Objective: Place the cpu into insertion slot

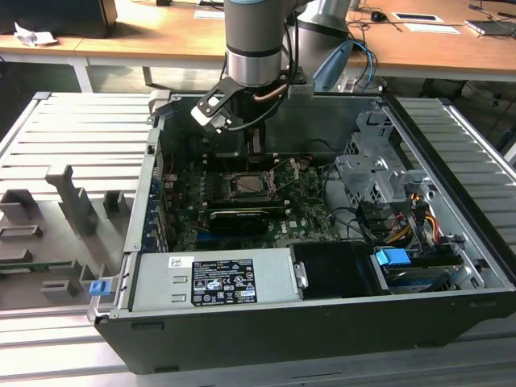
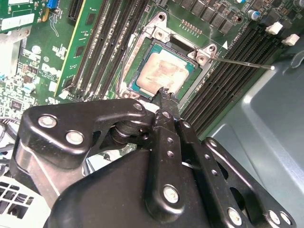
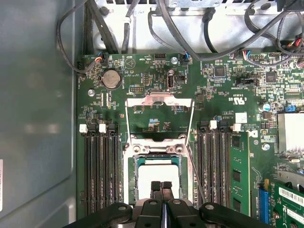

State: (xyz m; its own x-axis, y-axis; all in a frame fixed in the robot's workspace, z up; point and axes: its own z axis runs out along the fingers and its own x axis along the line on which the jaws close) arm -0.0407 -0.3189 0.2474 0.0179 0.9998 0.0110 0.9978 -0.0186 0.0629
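- In the exterior view, my arm (image 1: 254,40) reaches down into the open computer case (image 1: 322,339). My pincer (image 1: 255,151) hangs just above the socket (image 1: 254,185) in the middle of the green board. I can make out the chip from here.
- In the second wrist view, the chip (image 2: 161,71) lies flat inside the socket (image 2: 202,54), its pale metal top facing up and its sides lined up with the frame. My pincer (image 2: 165,92) is closed, its tips pressed together with nothing between them, right at the chip's near edge. I cannot tell whether they touch it. The thin wire lever (image 2: 242,63) sticks out to one side, unlatched.
- In the first wrist view, my pincer (image 3: 161,184) again shows two tips side by side with no gap, poised over the chip (image 3: 159,170), which sits in the socket (image 3: 156,149). The hinged cover plate (image 3: 159,100) is swung open beyond it, and rows of memory slots (image 3: 99,166) flank the socket on both sides.
- My judgement is that the placing step is at its end. The chip is in the slot and I hold nothing. Any move from here calls for care not to nudge the chip out of its seat, and not to catch the lever or the open plate.
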